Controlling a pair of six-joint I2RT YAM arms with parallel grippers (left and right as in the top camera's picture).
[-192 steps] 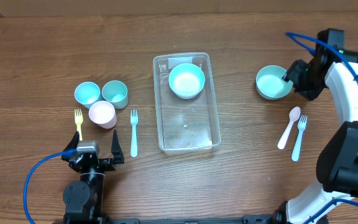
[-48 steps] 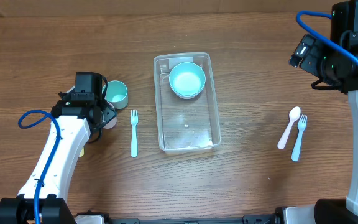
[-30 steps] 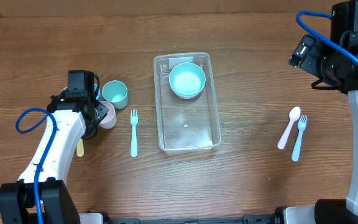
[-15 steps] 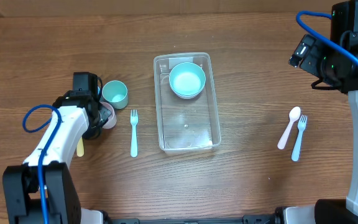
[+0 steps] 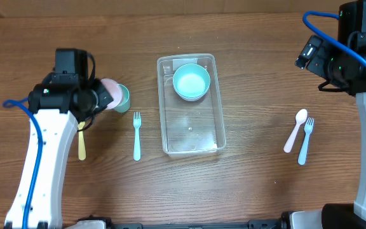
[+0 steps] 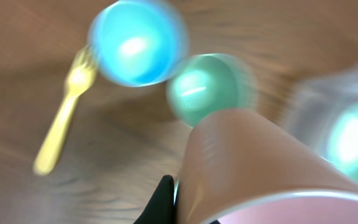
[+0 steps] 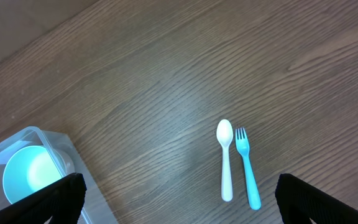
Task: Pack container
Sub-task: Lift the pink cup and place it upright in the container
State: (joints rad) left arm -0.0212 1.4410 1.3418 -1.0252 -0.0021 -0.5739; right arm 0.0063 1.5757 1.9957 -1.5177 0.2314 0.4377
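The wooden desk (image 5: 253, 184) carries one container, two bowls, three cups, three forks and one spoon, with two arms over it.

The clear container (image 5: 191, 137) stands open side up at the middle of the desk. Its long axis runs from the near edge toward the far edge. Two stacked light-blue bowls sit in its far end.

The left end effector (image 5: 100, 97) is clenched on the rim of the pink cup (image 5: 111, 93). In the overhead view this cup overlaps the teal cup (image 5: 125, 99). The blue cup (image 6: 138, 40) stands just beside the teal one.

The right end effector (image 7: 180, 202) hangs released, its fingers spread wide, far right.

One light-blue fork (image 5: 136, 137) lies left of the container, and one yellow fork (image 5: 81, 145) farther left. A second light-blue fork (image 5: 305, 141) lies beside the white spoon (image 5: 295, 130), right.
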